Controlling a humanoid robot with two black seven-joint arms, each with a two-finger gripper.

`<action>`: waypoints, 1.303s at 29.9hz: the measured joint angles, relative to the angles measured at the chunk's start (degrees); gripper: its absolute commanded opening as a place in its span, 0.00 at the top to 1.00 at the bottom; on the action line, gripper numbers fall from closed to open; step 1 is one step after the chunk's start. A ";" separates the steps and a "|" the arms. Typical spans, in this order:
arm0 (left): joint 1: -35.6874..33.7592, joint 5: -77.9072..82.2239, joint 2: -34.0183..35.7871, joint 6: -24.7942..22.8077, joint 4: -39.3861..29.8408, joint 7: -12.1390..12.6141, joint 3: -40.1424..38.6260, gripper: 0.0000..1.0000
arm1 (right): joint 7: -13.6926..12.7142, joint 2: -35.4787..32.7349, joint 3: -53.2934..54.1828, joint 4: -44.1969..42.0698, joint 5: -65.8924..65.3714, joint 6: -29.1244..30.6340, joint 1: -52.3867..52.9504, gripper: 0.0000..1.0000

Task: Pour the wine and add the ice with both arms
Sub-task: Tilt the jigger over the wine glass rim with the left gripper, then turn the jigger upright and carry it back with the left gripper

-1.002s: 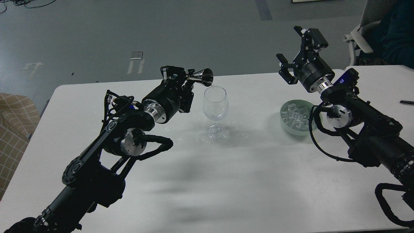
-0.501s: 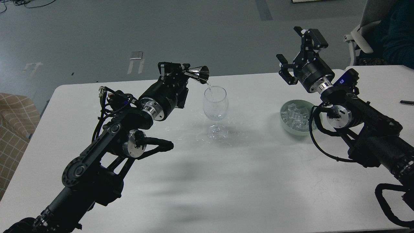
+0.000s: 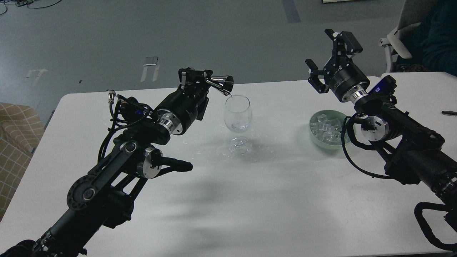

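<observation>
A clear stemmed glass (image 3: 237, 117) stands upright on the white table (image 3: 250, 200). My left gripper (image 3: 200, 79) is shut on a small shiny metal jigger (image 3: 222, 83), tipped mouth-down over the glass's rim. A thin stream of clear wine (image 3: 231, 95) falls from the jigger into the glass, and a little liquid lies at the bowl's bottom. My right gripper (image 3: 323, 57) is open and empty, held in the air above and behind a pale green bowl (image 3: 314, 134) heaped with clear ice cubes (image 3: 326, 126).
A dark pen (image 3: 448, 113) lies near the table's right edge. A chair and a seated person (image 3: 433, 32) are at the back right. A checked cushion (image 3: 16, 142) shows past the table's left edge. Grey floor lies beyond the table's far edge.
My left arm has shifted and the jigger has tilted further, its mouth turning downward over the glass while wine keeps pouring. The right arm has not moved.
</observation>
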 measured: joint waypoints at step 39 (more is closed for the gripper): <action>9.87 -47.50 1.31 -3.65 3.89 4.27 -28.05 0.95 | 0.00 0.45 -0.15 0.11 0.00 0.00 -0.87 0.00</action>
